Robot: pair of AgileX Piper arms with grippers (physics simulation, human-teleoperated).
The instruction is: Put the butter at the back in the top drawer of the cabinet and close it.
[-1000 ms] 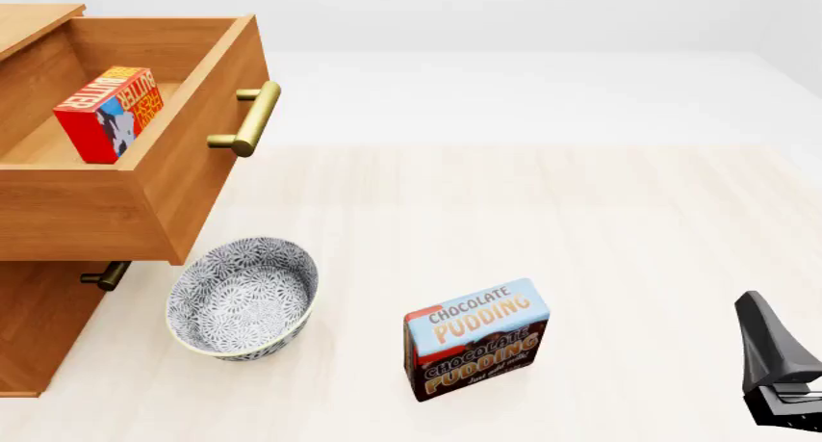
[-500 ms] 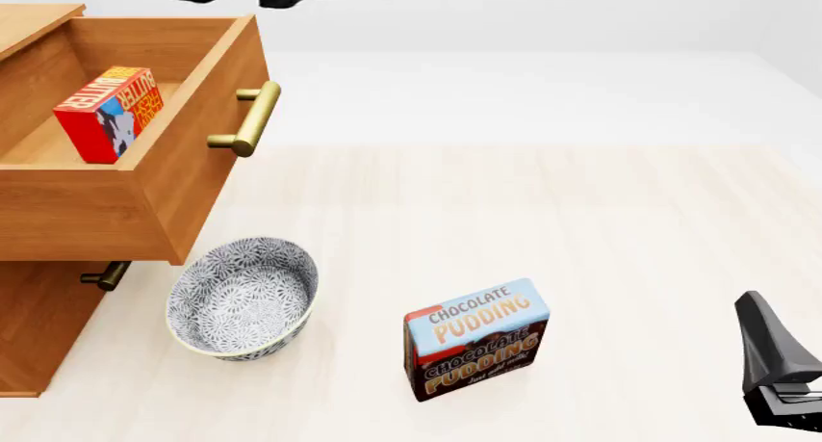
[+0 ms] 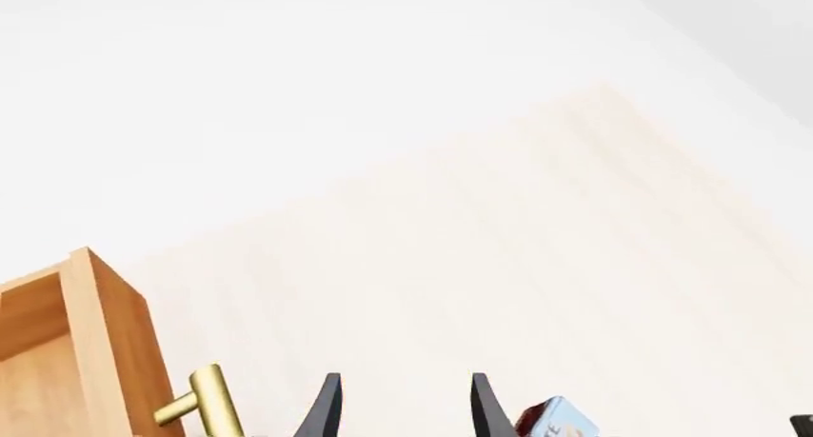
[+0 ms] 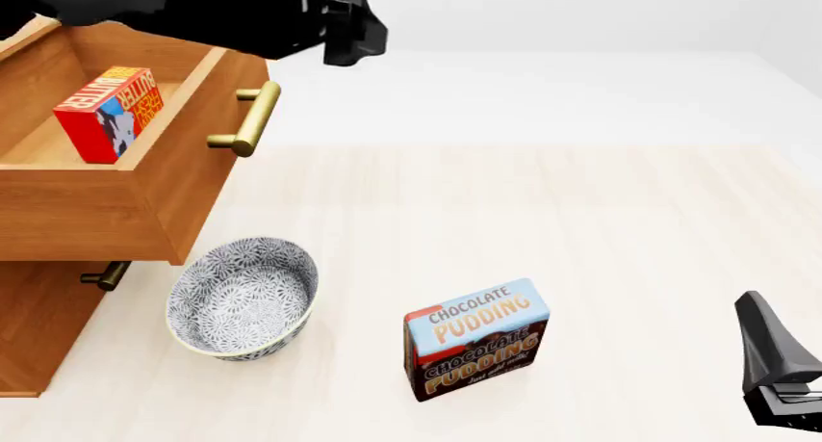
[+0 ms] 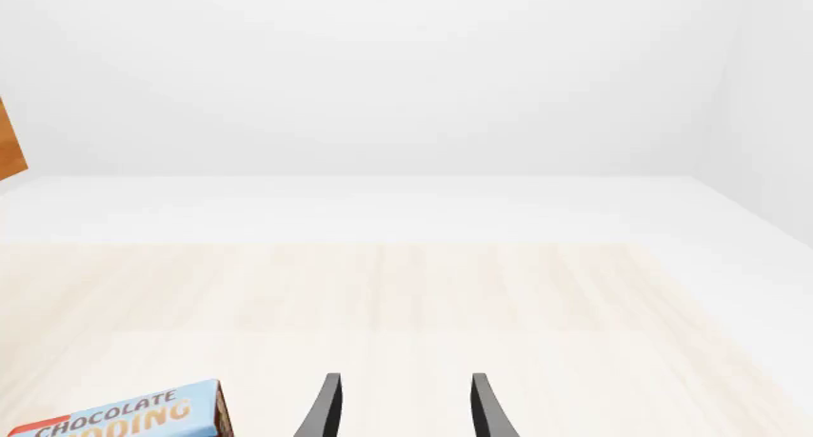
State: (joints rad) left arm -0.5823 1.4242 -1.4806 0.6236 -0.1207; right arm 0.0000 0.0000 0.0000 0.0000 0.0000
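Butter (image 4: 110, 113) in open top drawer (image 4: 154, 187), front-left of left gripper (image 4: 349, 26); jaws apart, empty.

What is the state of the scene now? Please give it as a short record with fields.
butter: red box lying inside the open top drawer
top drawer: pulled out of the cabinet, not yet closed
left gripper: open, holding nothing, above and beyond the brass handle
right gripper: open, empty, low at the table's right side
bowl: patterned, on the table below the drawer front
pudding box: standing upright, right of the bowl
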